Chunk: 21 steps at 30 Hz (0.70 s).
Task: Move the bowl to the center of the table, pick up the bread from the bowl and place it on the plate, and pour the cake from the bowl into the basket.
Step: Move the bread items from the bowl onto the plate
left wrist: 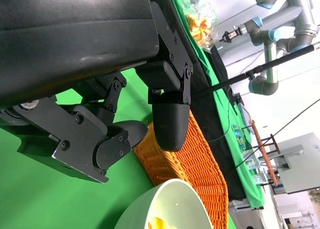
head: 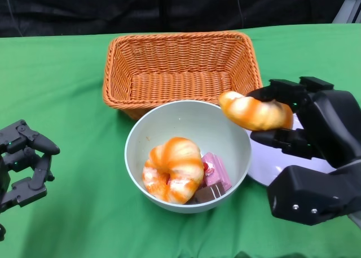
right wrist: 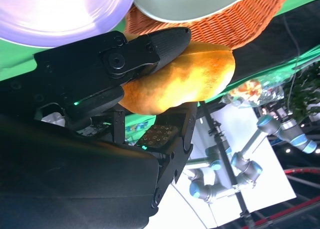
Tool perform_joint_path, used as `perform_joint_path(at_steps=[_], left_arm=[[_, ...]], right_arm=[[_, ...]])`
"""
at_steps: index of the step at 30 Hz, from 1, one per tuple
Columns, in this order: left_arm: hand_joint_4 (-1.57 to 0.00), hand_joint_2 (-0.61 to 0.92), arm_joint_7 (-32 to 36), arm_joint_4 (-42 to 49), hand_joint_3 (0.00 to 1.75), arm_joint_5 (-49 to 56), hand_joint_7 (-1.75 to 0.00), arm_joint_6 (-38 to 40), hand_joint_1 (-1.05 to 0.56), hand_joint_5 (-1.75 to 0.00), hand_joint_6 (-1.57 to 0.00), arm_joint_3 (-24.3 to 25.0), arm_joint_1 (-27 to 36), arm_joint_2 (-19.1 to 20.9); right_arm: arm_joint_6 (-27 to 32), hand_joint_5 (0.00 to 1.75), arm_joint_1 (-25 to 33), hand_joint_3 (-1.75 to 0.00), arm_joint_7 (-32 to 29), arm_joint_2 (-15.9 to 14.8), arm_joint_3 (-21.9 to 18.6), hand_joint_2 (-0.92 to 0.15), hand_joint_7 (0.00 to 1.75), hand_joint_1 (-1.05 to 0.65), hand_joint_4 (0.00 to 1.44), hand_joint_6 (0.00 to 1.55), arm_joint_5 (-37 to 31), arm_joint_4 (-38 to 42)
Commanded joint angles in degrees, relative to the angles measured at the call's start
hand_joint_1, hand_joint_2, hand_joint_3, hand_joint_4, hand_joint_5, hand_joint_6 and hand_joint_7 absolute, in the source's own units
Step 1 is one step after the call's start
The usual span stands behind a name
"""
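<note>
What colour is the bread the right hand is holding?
Golden orange with a paler cream streak; the bread shows best in the head view.

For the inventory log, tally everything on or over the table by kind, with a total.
Bread: 2, one held in the right hand over the plate's edge, one in the bowl
Cake: 2
Bowl: 1
Basket: 1
Plate: 1
Total: 7

The basket (head: 180, 66) is woven orange wicker, rough and ribbed. The bowl (head: 169, 125) looks smooth, matt pale ceramic or plastic. Green cloth covers the desk (head: 67, 100). Matt black plastic fingers (head: 279, 138) hold glossy-crusted bread (head: 254, 112).
</note>
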Motion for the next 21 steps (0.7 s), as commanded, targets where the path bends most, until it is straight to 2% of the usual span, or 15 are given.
perform_joint_path(at_steps=[1, 8, 13, 19, 21], left_arm=[[-0.81, 0.65, 0.3, 0.0, 0.98, 0.2, -1.36, 0.4, 0.01, -1.65, -0.75, 0.7, -0.4, 1.3], [-0.8, 0.58, 0.4, 0.8, 1.07, 0.4, -1.4, -0.1, 0.01, -1.63, -0.72, 1.1, -0.3, 2.0], [-0.77, 0.61, -0.1, 0.8, 1.04, -0.7, -1.37, 0.8, -0.01, -1.66, -0.73, 1.6, -0.4, 2.1], [-0.75, 0.62, -0.4, 2.2, 0.99, -0.4, -1.36, -0.6, -0.01, -1.68, -0.72, 2.0, -0.9, 2.8], [-0.76, 0.61, -0.4, 2.5, 1.0, -0.3, -1.35, -1.1, -0.02, -1.67, -0.73, 2.0, -1.0, 2.7]], right_arm=[[-0.4, 1.24, 1.1, 0.0, -1.4, -1.5, -2.0, -0.91, 0.42, -0.09, 0.82, 1.01, 0.4, 1.6], [-1.3, 1.25, -0.4, 0.0, -6.8, -1.2, -2.2, -0.9, 0.36, -0.09, 0.82, 1.03, -0.6, 10.4], [-2.3, 1.21, -3.2, 0.0, -10.0, -0.7, -1.4, -0.91, 0.33, -0.09, 0.81, 1.04, -0.6, 17.3], [-4.1, 1.32, -12.2, 0.0, -17.6, 0.5, 1.3, -0.9, 0.3, -0.12, 0.78, 1.07, -2.1, 35.9], [-5.2, 1.3, -14.5, 0.0, -19.4, 0.8, 2.0, -0.9, 0.28, -0.12, 0.78, 1.07, -1.8, 40.6]])
